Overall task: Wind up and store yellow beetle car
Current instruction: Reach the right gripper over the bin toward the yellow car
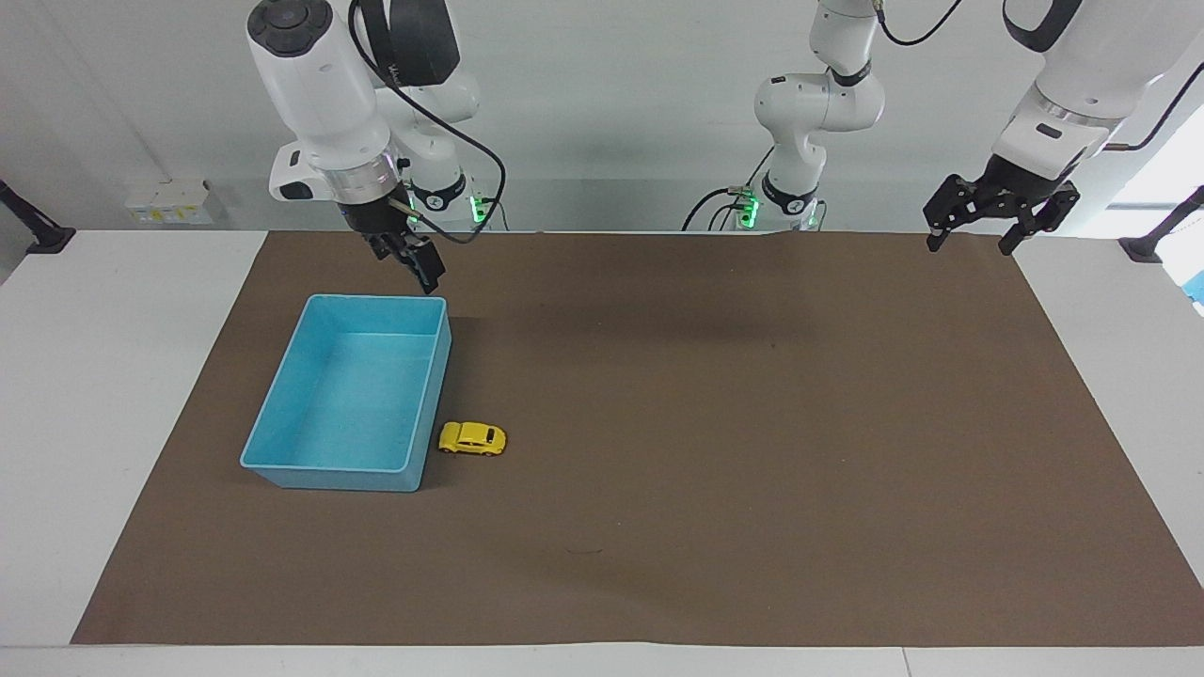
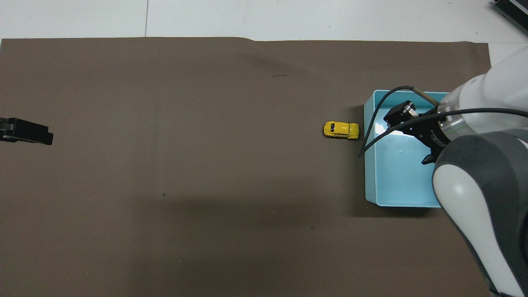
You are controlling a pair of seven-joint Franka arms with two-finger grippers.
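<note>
Nothing done yet: yellow beetle car [image 1: 472,438] untouched beside blue bin [image 1: 282,414]. My right gripper [image 1: 419,265] high over bin, toward its car side, fingers unreadable; left gripper [image 1: 999,209] waits spread, empty, high over the middle of its mat side edge.

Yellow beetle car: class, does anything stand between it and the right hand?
Nothing visible does. The yellow beetle car sits on the brown mat beside the blue bin; the right hand is raised high over the bin, toward its car side.
</note>
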